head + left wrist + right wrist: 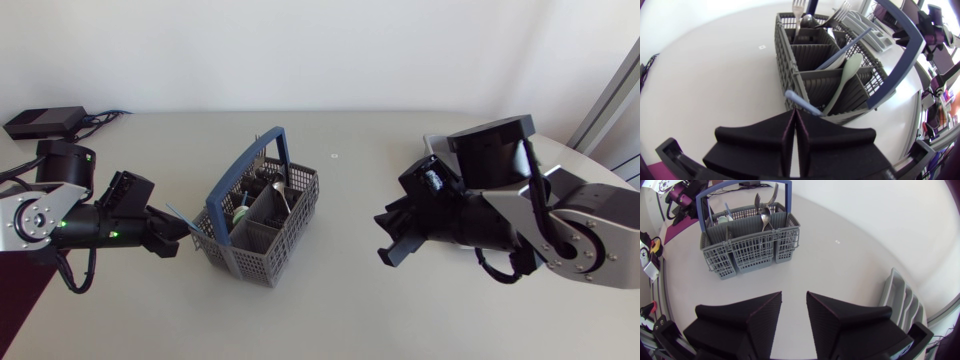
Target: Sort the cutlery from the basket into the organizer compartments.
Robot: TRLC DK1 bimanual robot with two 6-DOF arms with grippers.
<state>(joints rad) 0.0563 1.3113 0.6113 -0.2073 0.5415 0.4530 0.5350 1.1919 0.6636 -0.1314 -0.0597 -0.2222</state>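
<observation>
The head camera sits fixed above the table (330, 320), looking down on the left arm (60, 215), the right arm (560, 215) and the basket (262, 215) between them. The left wrist camera looks over the left gripper (795, 114) at the basket close ahead, facing the right arm. The right wrist camera looks over the right gripper (793, 299) at the same basket from farther off. All three views share the basket.

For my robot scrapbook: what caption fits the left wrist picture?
Shut left gripper in front of the grey cutlery basket.
</observation>
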